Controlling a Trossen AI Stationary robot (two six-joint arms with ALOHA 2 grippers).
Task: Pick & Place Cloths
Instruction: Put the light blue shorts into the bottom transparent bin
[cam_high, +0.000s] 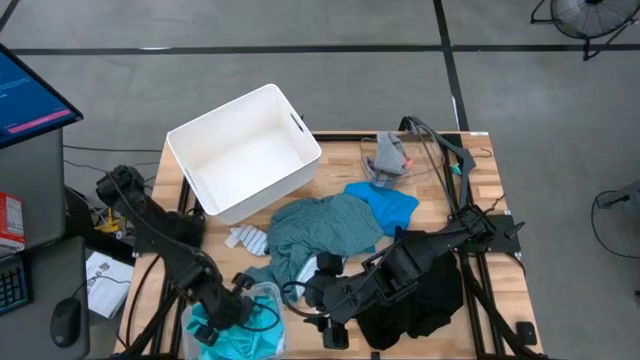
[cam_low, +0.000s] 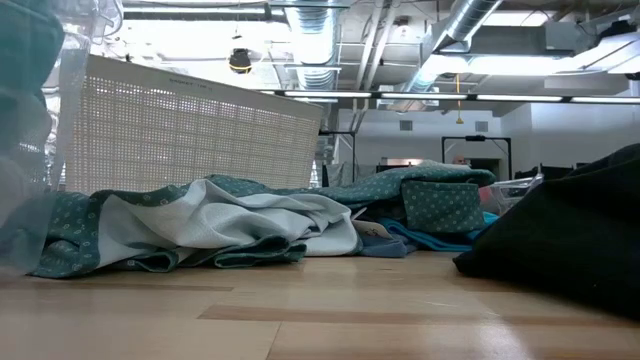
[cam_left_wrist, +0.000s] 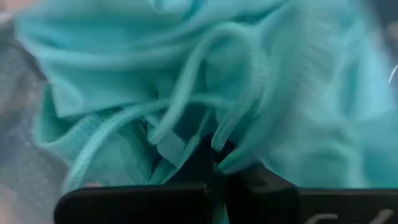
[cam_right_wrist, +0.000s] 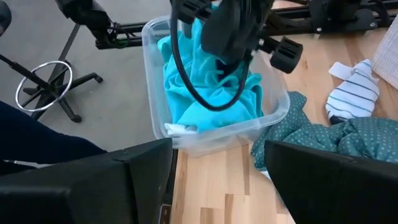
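A turquoise shirt lies bunched in a clear tub at the table's near left. My left gripper is shut and points steeply down into it. My right gripper stands open in the air just right of the tub, with nothing between its fingers. A teal-grey shirt sprawls on the table's middle, and a blue shirt lies at its right. A striped sock lies to the left of the teal-grey shirt. Black clothes lie under my right arm. My left gripper comes from above, slanting down, with its shut fingertips among the turquoise shirt's folds near the top of the heap. I cannot tell whether a fold is caught between the fingers. The shirt rests in the tub.
A white rigid bin stands tilted at the far left. A second clear tub at the far right holds a grey-and-orange sock. Bare wood shows along the table's near edge. A desk with a monitor stands left of the table.
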